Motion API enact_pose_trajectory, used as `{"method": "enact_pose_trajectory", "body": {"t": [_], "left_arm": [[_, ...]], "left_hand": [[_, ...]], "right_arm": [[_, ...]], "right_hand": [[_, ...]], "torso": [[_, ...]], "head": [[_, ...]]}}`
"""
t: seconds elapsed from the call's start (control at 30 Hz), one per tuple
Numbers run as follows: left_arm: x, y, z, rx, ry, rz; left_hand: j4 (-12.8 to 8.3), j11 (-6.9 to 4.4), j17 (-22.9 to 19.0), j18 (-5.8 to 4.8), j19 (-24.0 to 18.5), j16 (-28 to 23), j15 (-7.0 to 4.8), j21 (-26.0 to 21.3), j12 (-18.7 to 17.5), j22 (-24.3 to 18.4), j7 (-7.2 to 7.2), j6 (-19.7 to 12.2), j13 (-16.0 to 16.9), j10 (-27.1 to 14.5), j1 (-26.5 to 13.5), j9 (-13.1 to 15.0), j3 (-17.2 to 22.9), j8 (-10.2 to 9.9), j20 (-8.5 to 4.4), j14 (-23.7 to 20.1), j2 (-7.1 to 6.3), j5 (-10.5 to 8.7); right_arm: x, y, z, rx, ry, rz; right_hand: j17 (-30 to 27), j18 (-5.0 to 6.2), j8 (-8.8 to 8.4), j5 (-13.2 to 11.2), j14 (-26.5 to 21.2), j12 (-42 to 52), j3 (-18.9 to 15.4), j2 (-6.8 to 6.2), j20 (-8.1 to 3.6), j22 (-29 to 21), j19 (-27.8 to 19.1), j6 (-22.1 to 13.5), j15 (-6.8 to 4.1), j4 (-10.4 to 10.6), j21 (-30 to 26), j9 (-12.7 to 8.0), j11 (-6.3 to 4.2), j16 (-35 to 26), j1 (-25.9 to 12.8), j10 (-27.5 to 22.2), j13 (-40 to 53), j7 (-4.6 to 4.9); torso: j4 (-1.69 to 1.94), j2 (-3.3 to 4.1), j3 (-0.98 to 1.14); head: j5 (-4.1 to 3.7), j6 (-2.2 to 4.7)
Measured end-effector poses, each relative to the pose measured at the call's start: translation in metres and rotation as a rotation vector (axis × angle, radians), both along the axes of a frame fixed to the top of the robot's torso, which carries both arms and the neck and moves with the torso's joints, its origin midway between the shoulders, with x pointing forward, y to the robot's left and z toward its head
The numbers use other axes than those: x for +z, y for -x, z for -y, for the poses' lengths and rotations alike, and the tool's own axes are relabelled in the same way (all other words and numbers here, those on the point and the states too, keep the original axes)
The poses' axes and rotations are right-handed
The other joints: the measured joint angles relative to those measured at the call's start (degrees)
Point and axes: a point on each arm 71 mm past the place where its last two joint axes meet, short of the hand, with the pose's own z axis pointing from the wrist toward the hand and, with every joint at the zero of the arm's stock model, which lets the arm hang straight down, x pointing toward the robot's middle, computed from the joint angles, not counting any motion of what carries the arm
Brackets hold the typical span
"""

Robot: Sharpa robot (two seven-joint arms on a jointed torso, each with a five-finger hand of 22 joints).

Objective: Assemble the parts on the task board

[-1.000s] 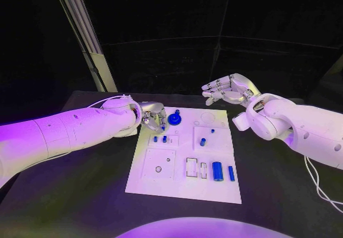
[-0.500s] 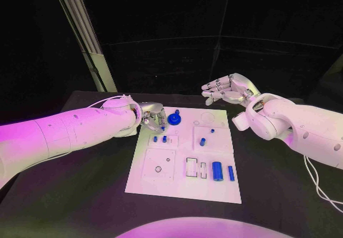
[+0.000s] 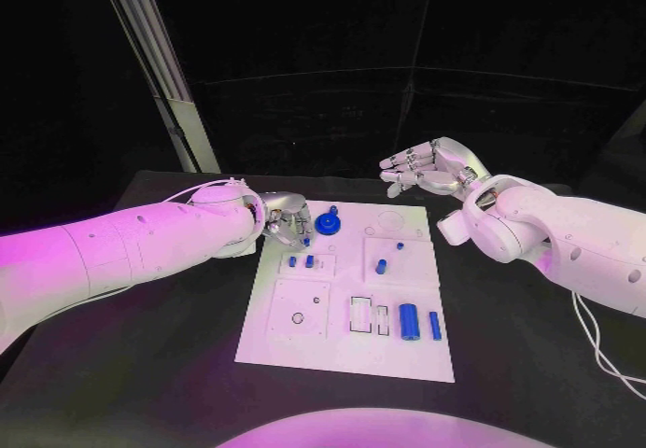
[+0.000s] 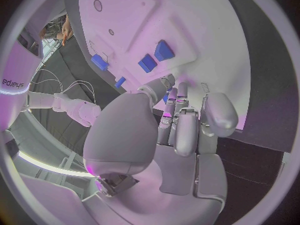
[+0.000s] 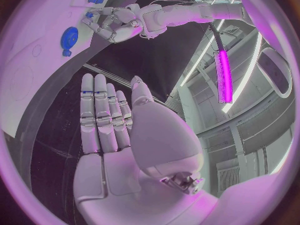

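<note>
On the white rectangular task board (image 3: 313, 338), the round blue disc part (image 3: 330, 225) sits at twelve o'clock. Left hand (image 3: 286, 222) beside it at nine — fingers curled, grasp unclear. Right hand (image 3: 428, 168) at one o'clock — spread, empty.

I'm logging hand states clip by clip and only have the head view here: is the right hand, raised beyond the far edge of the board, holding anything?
Observer: No. In the right wrist view the right hand has a bare palm and straight fingers, with nothing in it.
Operator: And the left hand at the board's far left corner, has it picked up a part?
Observer: I cannot tell. In the left wrist view the left hand reaches its fingers down towards the task board, just short of two small blue parts. A blue sliver shows between the fingers, but it is unclear whether they pinch it.
</note>
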Motion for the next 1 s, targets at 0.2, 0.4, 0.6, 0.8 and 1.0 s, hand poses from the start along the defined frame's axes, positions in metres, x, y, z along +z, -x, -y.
{"method": "enact_pose_trajectory", "body": {"t": [0.2,0.4,0.6,0.8,1.0], "left_arm": [[0.000,0.001,-0.004,0.007,0.003,0.003],[0.002,0.001,-0.018,0.036,0.016,0.012],[0.005,0.001,-0.038,0.089,0.062,0.020],[0.015,0.003,-0.055,0.171,0.293,-0.007],[0.025,0.011,-0.050,0.241,0.715,-0.137]], "left_hand": [[-0.2,0.00,-0.3,0.01,-0.2,0.0,0.00,0.0,-0.7,0.0,0.05,-2.5,0.0,-0.4,-0.3,-0.1,0.2,-1.8,0.17,0.0,-0.33,0.00],[-0.6,0.34,-0.9,0.00,-0.4,-0.2,0.37,-0.4,-1.9,-0.3,0.32,-4.4,0.0,-2.0,-0.6,-0.1,0.2,-3.3,0.37,0.0,-0.64,0.00],[-1.0,0.40,-1.1,0.00,-0.6,-0.2,0.41,-1.1,-1.9,-0.9,0.52,-4.6,0.0,-2.5,-0.6,0.0,0.3,-3.6,0.56,0.0,-0.64,0.55],[-1.1,0.93,-4.3,0.19,-3.2,-2.0,1.15,-7.5,-1.7,-6.9,1.49,-1.2,0.3,-1.9,-0.7,0.6,0.9,-1.9,1.41,-0.1,0.21,0.55],[-0.5,1.14,-19.7,2.68,-11.2,-10.3,1.65,-22.7,0.3,-20.7,1.45,-0.8,0.6,-2.1,-1.9,0.3,0.4,-1.5,1.87,-6.4,1.58,0.86]], "right_arm": [[-0.001,-0.001,0.002,-0.005,0.011,0.002],[-0.004,-0.004,0.009,-0.010,0.085,0.026],[-0.009,-0.005,0.016,-0.009,0.244,0.067],[-0.020,-0.001,0.019,0.004,0.466,0.112],[-0.033,0.009,0.012,0.040,0.684,0.178]], "right_hand": [[0.0,0.00,0.00,0.0,0.2,0.3,0.4,0.00,0.14,-0.1,0.4,0.0,-0.20,-0.4,0.0,0.0,-0.22,0.0,0.0,-0.2,-0.1,0.00],[1.7,0.00,0.46,-1.5,6.1,0.5,1.9,-0.07,-1.81,1.5,4.9,1.4,-2.04,-2.1,3.0,0.1,-1.08,3.4,2.9,0.2,-0.3,-1.33],[5.6,0.00,0.83,-2.5,10.0,0.5,3.7,-0.36,-4.64,5.4,9.4,4.1,-4.16,-4.2,9.4,0.1,-2.99,9.4,5.0,2.2,-0.4,-2.58],[12.7,0.01,0.83,-2.5,9.8,0.2,5.8,-0.29,-5.44,10.7,10.5,6.1,-5.15,-5.3,17.1,0.0,-3.68,21.6,5.6,4.3,-0.4,-3.37],[17.8,0.00,-0.01,-3.9,10.0,-0.9,8.0,-1.76,-5.57,22.9,10.4,6.5,-5.35,-5.2,29.0,0.0,-3.89,29.7,4.9,4.5,-0.4,-3.73]], "torso": [[0.01,-0.03,-0.03],[0.02,-0.06,-0.04],[0.06,-0.08,-0.04],[0.05,-0.08,-0.04],[-0.03,-0.07,-0.02]], "head": [[-0.04,0.02],[-0.16,0.09],[-0.35,0.34],[-1.06,0.75],[-3.09,1.40]]}}
